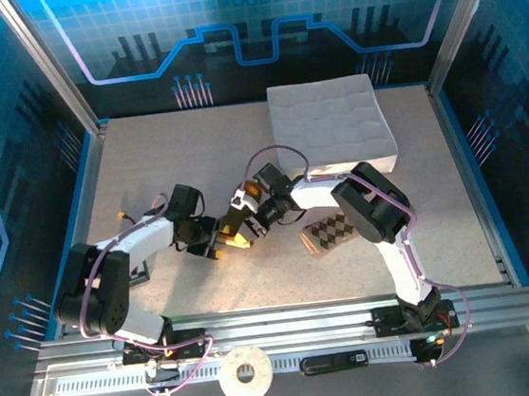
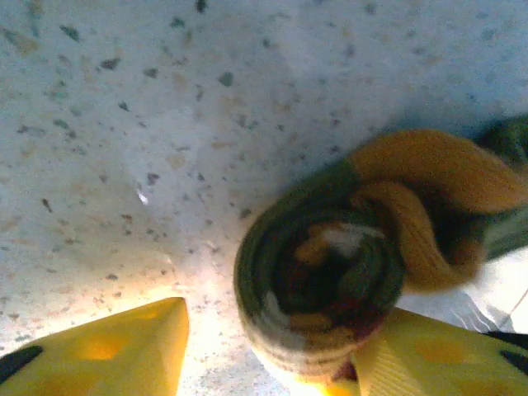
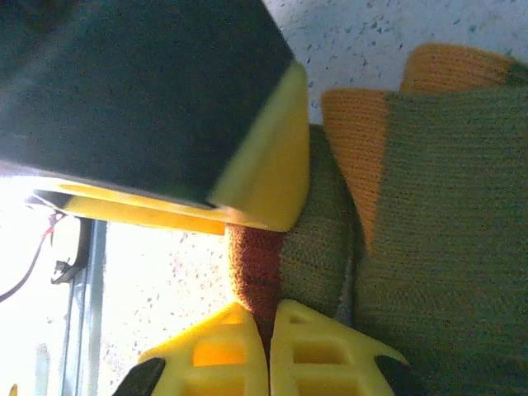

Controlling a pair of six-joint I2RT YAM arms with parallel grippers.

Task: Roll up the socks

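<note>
The olive-green sock [image 2: 322, 280] with orange parts is wound into a tight roll on the speckled table, seen end-on in the left wrist view. My left gripper [image 2: 272, 367] is open around it: the roll leans on the right finger [image 2: 429, 355], and a gap separates it from the left finger [image 2: 124, 355]. My right gripper [image 3: 269, 338] is shut on a thin reddish-brown edge of that same sock [image 3: 429, 206]. The two grippers, left [image 1: 221, 249] and right [image 1: 241, 232], meet at the table's middle. The argyle sock [image 1: 328, 232] lies flat under the right arm.
A white quilted box [image 1: 333, 128] stands at the back right. A tape roll [image 1: 246, 374] and a black bar [image 1: 333, 362] rest on the near rail. In the right wrist view the left gripper's finger [image 3: 264, 173] sits close above my right fingers.
</note>
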